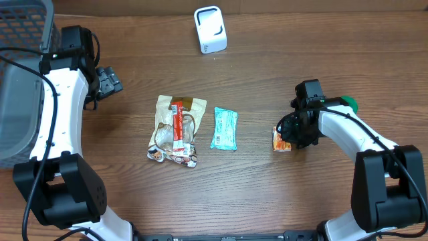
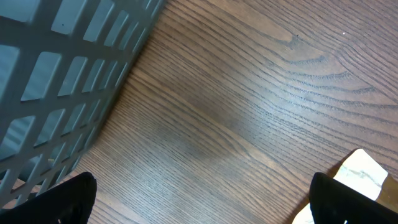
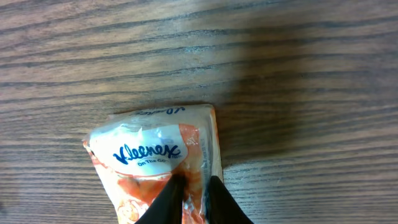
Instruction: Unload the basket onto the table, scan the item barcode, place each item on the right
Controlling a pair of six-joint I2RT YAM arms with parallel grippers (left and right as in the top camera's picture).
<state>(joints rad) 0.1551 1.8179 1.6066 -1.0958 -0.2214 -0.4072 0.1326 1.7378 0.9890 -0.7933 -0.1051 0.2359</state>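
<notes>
1. Grey mesh basket [image 1: 20, 47]: far L corner of wood worktop [image 1: 301, 53].
2. L pincer [image 1: 108, 80]: just R of basket, jaws wide open, nothing betw. them, over bare wood.
3. Brown snack bag [image 1: 175, 129] w/ red label: L of ctr, lying flat, crumpled foil at near end.
4. White scanner [image 1: 210, 29]: far side, ctr, standing alone.
5. Teal pkt [image 1: 225, 128]: just R of snack bag, flat, not touching it.
6. Kleenex tissue pack [image 3: 152, 155]: orange/white, R of ctr, well apart from scanner; resting on worktop.
7. R pincer [image 3: 193, 200]: slightly open over pack's R edge, fingers not pinching wrapper.
8. Green object [image 1: 349, 104]: beside R arm, mostly hidden.
</notes>
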